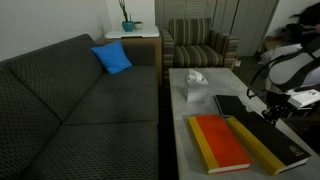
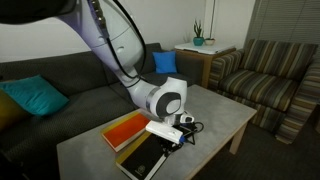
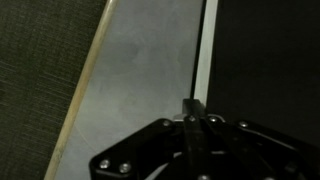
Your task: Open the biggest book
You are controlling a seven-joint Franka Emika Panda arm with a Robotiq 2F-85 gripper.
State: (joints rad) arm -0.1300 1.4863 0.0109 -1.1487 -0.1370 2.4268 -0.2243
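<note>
Though no writing legible, hand (image 3: pixel 190 114) closed at edge of the biggest book (image 1: pixel 274 144)

Grey bench (image 1: pixel 200 115) carries 4 things: red-orange book (image 1: pixel 220 142) and big black book w/ yellow edge (image 1: pixel 270 143) lying flat side by side, small black book (image 1: pixel 230 105) just behind them, tissue box (image 1: pixel 194 88) nr the opposite end

Biggest book (image 1: pixel 270 143) on table (image 1: pixel 228 84), beside sofa (image 1: pixel 80 100)
</note>
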